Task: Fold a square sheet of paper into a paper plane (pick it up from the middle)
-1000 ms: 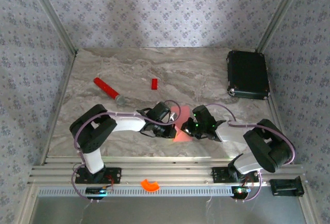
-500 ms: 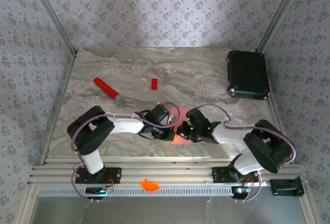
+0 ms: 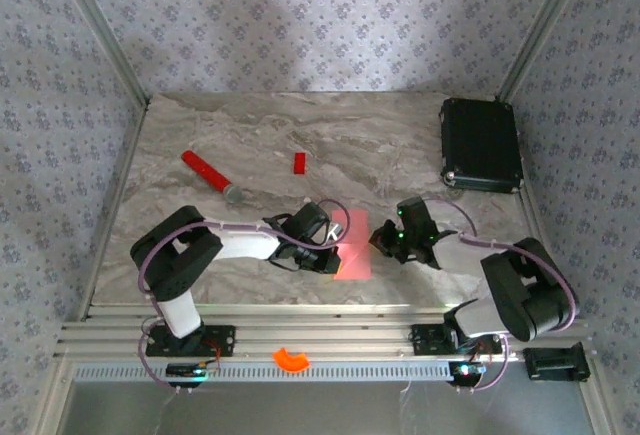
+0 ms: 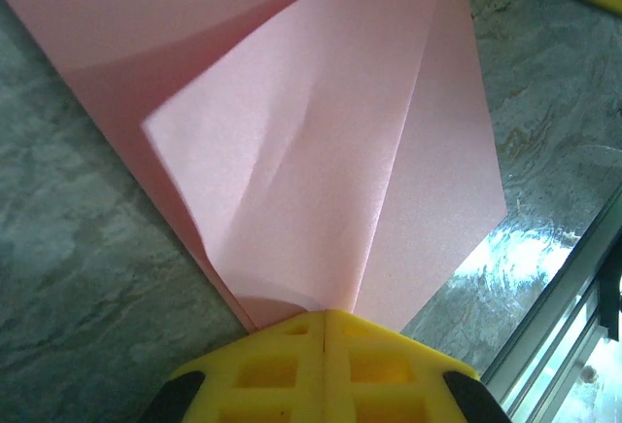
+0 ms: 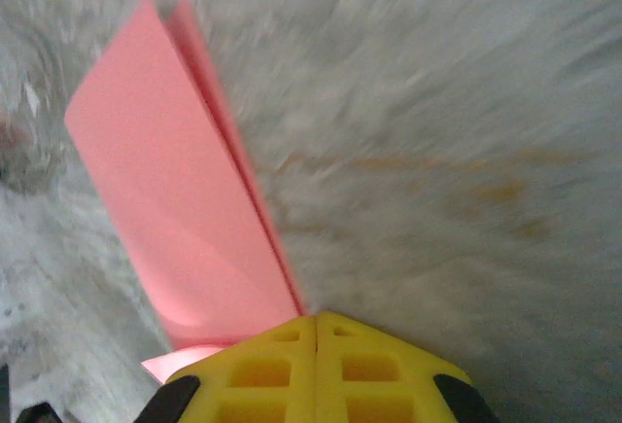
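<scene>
The square sheet of paper (image 3: 353, 245), salmon pink and folded into a narrower upright rectangle, lies on the marble table between the two arms. My left gripper (image 3: 337, 247) is at its left edge. In the left wrist view, the left gripper (image 4: 324, 312) is shut, with the layers of paper (image 4: 340, 151) converging into its tip and one flap lifted. My right gripper (image 3: 384, 242) is shut just off the paper's right edge. In the blurred right wrist view, the folded edge of the paper (image 5: 175, 199) runs down to the tip of the right gripper (image 5: 316, 316), with nothing seen between the fingers.
A red stick with a grey tip (image 3: 208, 175) and a small red block (image 3: 299, 162) lie at the back left. A black case (image 3: 481, 145) sits at the back right. The table's front edge and metal rail (image 4: 569, 287) are close to the paper. An orange piece (image 3: 291, 359) rests on the rail.
My right gripper has slid off the paper to the right, towards the back. The paper now lies flatter, as a folded rectangle. The left gripper has stayed at the paper's left edge.
</scene>
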Controlling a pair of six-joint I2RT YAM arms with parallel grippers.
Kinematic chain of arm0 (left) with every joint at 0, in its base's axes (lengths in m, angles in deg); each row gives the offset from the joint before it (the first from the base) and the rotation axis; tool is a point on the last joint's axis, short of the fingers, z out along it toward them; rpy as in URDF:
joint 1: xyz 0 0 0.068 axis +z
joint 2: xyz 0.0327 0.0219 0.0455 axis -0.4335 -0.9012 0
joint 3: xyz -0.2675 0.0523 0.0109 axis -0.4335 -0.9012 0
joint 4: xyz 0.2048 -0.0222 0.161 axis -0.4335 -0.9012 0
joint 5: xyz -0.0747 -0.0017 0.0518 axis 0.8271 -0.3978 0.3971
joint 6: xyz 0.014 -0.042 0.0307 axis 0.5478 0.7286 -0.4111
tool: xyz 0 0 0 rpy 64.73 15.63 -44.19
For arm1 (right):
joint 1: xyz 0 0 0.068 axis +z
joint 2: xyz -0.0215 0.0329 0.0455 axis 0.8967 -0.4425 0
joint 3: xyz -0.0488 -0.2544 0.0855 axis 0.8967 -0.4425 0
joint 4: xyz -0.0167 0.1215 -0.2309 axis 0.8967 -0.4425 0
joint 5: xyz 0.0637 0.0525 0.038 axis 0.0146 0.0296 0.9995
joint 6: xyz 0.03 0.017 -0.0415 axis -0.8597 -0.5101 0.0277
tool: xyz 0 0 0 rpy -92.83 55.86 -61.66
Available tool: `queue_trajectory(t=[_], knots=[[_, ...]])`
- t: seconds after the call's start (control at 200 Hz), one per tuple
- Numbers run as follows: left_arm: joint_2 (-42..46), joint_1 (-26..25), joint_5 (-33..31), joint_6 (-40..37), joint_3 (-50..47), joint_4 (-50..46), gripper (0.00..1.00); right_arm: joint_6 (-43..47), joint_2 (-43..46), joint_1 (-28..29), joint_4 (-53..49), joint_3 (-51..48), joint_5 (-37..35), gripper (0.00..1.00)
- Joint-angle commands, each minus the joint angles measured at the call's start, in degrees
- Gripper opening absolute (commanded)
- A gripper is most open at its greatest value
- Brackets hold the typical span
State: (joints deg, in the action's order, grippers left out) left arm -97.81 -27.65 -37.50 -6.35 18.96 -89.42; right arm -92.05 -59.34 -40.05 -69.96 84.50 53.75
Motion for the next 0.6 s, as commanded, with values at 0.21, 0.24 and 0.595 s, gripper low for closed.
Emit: queue_trajectory(t=[0.21,0.24,0.595], knots=[[-2.92,-0.89,-4.09,-1.43,-0.91,-10.88,0.0,-0.09,11.72,4.88,-4.91,-0.34,-3.82,0.05],[-2.91,-0.89,-4.09,-1.53,-0.67,-11.02,0.0,-0.4,11.22,5.77,-4.65,-0.33,-4.15,0.05],[-1.79,-0.89,-4.27,-1.97,1.33,-13.27,0.0,2.0,3.78,5.07,-9.05,-1.43,-4.63,0.05]])
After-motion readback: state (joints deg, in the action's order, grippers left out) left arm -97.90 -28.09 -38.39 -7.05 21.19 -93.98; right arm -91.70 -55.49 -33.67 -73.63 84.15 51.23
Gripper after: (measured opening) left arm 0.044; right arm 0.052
